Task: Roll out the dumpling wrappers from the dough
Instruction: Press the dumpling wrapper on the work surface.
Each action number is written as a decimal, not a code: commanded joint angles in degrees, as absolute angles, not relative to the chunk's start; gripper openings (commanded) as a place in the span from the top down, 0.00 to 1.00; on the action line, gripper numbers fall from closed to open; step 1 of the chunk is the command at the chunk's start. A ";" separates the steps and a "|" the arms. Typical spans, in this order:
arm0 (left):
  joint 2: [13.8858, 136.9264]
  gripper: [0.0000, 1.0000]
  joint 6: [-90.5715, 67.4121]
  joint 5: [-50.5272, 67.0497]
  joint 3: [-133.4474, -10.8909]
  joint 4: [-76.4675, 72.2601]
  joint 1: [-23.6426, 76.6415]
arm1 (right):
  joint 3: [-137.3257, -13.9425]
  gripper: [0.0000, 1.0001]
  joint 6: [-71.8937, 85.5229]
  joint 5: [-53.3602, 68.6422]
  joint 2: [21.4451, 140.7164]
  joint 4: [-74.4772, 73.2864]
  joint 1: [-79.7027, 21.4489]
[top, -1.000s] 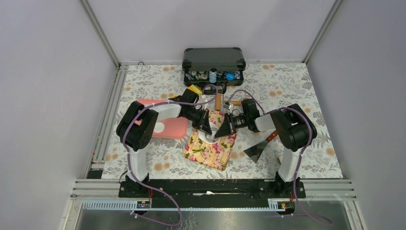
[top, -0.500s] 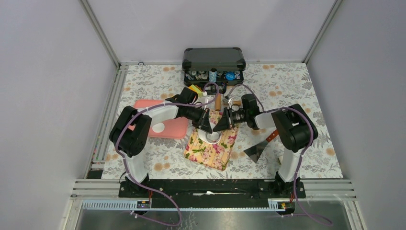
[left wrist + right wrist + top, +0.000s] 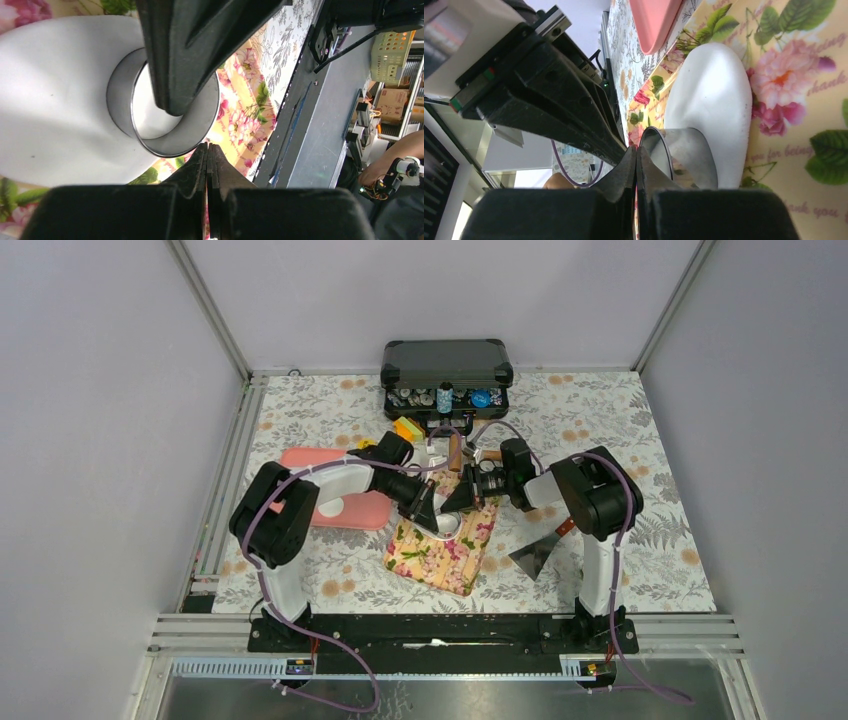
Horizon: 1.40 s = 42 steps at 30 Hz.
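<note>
From above, the dough [image 3: 55, 100] is almost wholly hidden under the two grippers where they meet over the flowered mat [image 3: 430, 555]. Only the wrist cameras show it properly: a flat white sheet lying on the mat, with a silver ring [image 3: 119, 95] standing on it. In the left wrist view the sheet is cut off by the left edge, and the right arm's black finger covers part of the ring's mouth. Whether the dough inside the ring is cut through cannot be made out. The things inside the open black case [image 3: 446, 362], at 12 o'clock on the table [image 3: 620, 440], are too small to name.

The left arm reaches from 7 o'clock toward the centre with its elbow out to the left. The left gripper [image 3: 207, 147] has its fingers pressed together with nothing between them, and its tips are at the ring's rim. The right arm folds in from 4 o'clock. The right gripper [image 3: 636, 149] is likewise closed on nothing, with its tips at the opposite side of the rim. Whether either one bears down on the ring is not clear.

A pink tray [image 3: 362, 510] lies just beside the mat at its 9 o'clock, partly under the left arm. One round white wrapper [image 3: 333, 507] lies on the tray. A metal scraper [image 3: 532, 555] lies at the mat's 3 o'clock.
</note>
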<state>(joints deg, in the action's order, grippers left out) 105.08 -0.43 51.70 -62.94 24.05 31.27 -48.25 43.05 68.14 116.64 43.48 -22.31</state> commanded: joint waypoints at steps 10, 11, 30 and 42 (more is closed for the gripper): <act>108.07 1.00 0.16 52.53 -63.66 22.95 32.29 | -48.65 1.00 44.47 67.41 118.89 46.63 -21.89; 108.50 1.00 0.11 52.47 -63.81 23.06 32.26 | -48.55 1.00 44.45 67.29 119.10 46.59 -21.93; 100.72 0.94 6.76 60.71 -68.48 32.13 29.48 | -47.12 1.00 55.79 71.30 116.71 60.39 -21.86; 98.55 0.31 2.17 58.96 -68.60 27.64 18.30 | -50.63 1.00 35.67 70.17 112.61 34.90 -25.24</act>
